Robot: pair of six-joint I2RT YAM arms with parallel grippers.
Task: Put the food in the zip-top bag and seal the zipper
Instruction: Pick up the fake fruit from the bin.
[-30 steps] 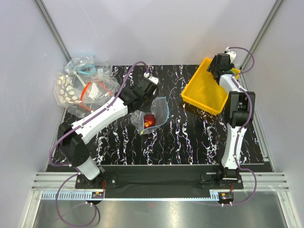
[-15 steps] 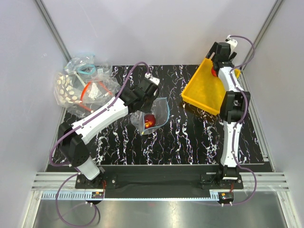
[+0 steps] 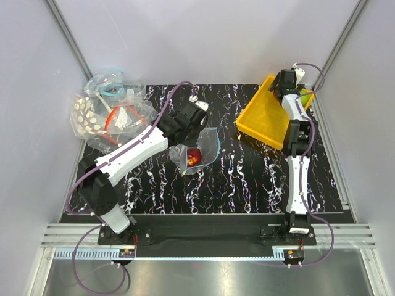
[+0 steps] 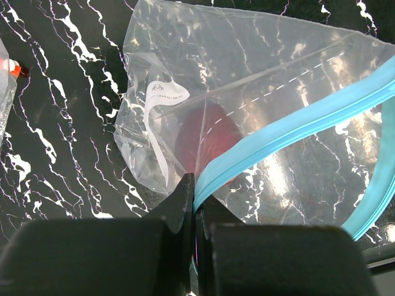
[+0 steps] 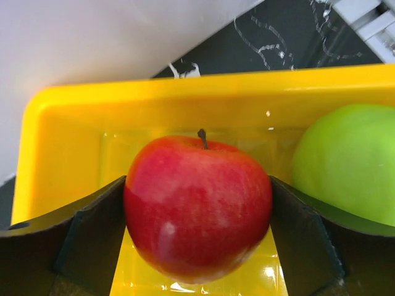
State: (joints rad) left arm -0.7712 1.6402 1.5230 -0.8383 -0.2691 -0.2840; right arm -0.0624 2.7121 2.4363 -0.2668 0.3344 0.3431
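R gripper (image 5: 197,246) sat wide, straddling red apple (image 5: 194,197) in far-right yellow tray (image 5: 74,123); L gripper (image 4: 194,203) pinched zipper (image 4: 290,132).

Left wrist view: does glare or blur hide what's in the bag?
Left wrist: white glare patches on the zip-top bag leave the dark red fruit inside a soft smear. Right wrist: the bright red fruit is sharp, with small highlights.

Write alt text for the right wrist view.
A red apple sits in a yellow tray between the spread fingers of the right gripper; whether they touch it is unclear. A green apple lies beside it, at the view's right edge.
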